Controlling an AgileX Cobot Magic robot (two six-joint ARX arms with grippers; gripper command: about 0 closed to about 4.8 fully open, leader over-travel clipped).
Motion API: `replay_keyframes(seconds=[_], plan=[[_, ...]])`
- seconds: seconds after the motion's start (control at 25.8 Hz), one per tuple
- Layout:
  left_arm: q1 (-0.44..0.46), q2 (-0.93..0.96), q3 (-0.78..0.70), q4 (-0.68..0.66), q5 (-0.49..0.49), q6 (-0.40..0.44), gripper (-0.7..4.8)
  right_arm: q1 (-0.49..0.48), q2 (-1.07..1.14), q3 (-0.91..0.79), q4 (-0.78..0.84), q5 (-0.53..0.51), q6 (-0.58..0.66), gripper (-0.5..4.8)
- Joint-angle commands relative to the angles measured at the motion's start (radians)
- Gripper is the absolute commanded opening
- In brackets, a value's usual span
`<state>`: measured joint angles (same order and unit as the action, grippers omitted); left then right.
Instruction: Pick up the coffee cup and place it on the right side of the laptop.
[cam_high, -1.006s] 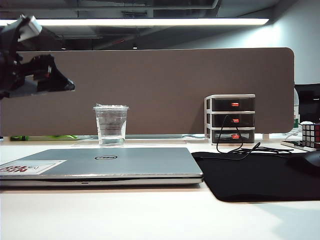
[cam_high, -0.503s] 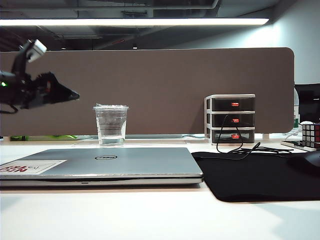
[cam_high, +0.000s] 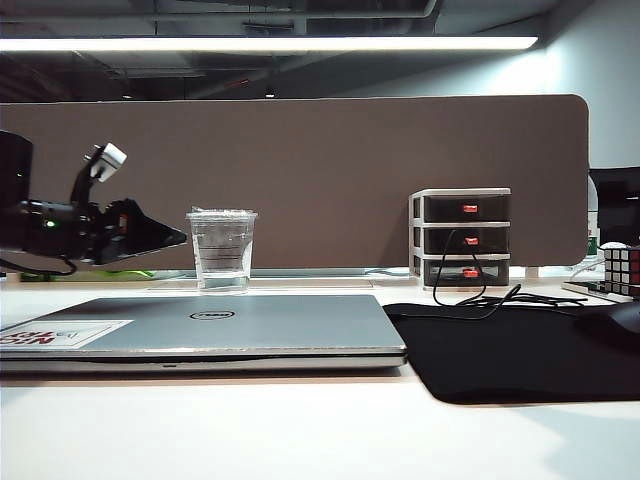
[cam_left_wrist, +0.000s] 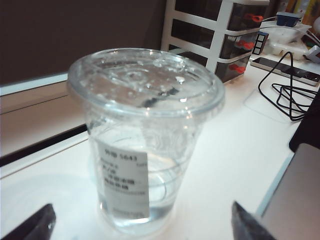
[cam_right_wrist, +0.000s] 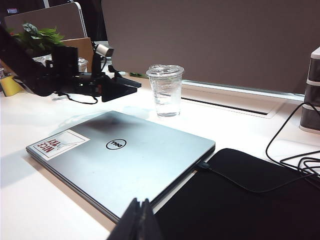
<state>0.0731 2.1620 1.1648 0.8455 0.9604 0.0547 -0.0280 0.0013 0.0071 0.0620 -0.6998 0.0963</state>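
The coffee cup (cam_high: 222, 250), clear plastic with a flat lid and a white label, stands upright on the white desk just behind the laptop (cam_high: 210, 325). The silver laptop lies closed, with a red-lettered sticker on its lid. My left gripper (cam_high: 172, 238) hovers just left of the cup, pointing at it, apart from it. In the left wrist view the cup (cam_left_wrist: 142, 135) fills the frame and the left gripper (cam_left_wrist: 142, 220) is open, its dark fingertips (cam_left_wrist: 42, 222) wide on either side, short of the cup's base. My right gripper (cam_right_wrist: 141, 212) is shut, held short of the laptop.
A three-drawer organiser (cam_high: 462, 240) with red handles stands at the back right, a black cable (cam_high: 480, 295) trailing from it. A black desk mat (cam_high: 510, 350) lies right of the laptop. A puzzle cube (cam_high: 622, 270) sits far right. A brown partition (cam_high: 330, 160) closes the back.
My left arm has come down from high on the left and moved right, level with the cup. Its jaws have stayed open. Cup and laptop have not moved.
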Motion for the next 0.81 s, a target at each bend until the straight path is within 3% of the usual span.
replay_keyframes(seconds=[0.04, 0.23, 0.46, 0.81], plan=[[-0.009, 0.029, 0.047, -0.009, 0.012, -0.010, 4.79, 0.001, -0.002, -0.006, -0.008, 0.002, -0.020, -0.01], [-0.039, 0.082, 0.129, -0.072, 0.023, -0.014, 4.79, 0.001, -0.002, -0.006, -0.031, 0.002, -0.030, 0.00], [-0.067, 0.113, 0.176, -0.074, -0.044, -0.006, 4.79, 0.001, -0.002, -0.006, -0.030, 0.002, -0.030, -0.01], [-0.106, 0.182, 0.268, -0.085, -0.048, -0.010, 4.79, 0.001, -0.002, -0.006, -0.030, 0.002, -0.032, 0.00]])
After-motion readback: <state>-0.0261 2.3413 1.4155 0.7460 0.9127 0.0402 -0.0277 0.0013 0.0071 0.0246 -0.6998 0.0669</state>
